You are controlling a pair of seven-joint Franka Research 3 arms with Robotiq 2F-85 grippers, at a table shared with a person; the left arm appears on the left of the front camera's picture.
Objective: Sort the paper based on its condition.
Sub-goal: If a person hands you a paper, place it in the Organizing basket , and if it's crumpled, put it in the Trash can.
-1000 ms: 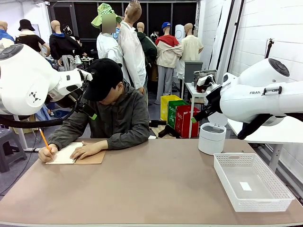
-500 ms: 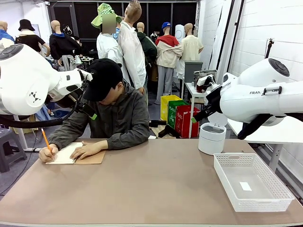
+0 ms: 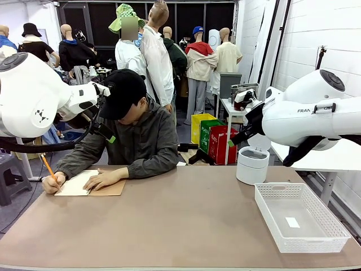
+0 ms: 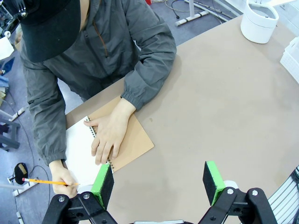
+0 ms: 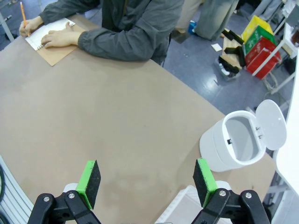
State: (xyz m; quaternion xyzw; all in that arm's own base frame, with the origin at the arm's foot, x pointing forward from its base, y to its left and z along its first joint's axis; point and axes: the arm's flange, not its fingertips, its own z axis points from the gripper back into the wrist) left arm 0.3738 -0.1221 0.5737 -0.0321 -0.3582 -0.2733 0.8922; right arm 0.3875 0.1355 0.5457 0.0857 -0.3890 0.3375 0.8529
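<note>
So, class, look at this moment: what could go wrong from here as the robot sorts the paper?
1. The person's hand lies on the notepad, the other holding a pencil; the open left claw could strike them if it reaches in.
2. The bin stands close to the basket, so a careless drop could end in the wrong one.

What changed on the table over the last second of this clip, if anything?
The person's writing hand and its orange pencil slid slightly toward the robot's left at the notepad. Nothing was taken or released. The other hand stays flat on the notepad; the left end effector and right end effector stay open above the table; basket and bin unmoved.
</note>
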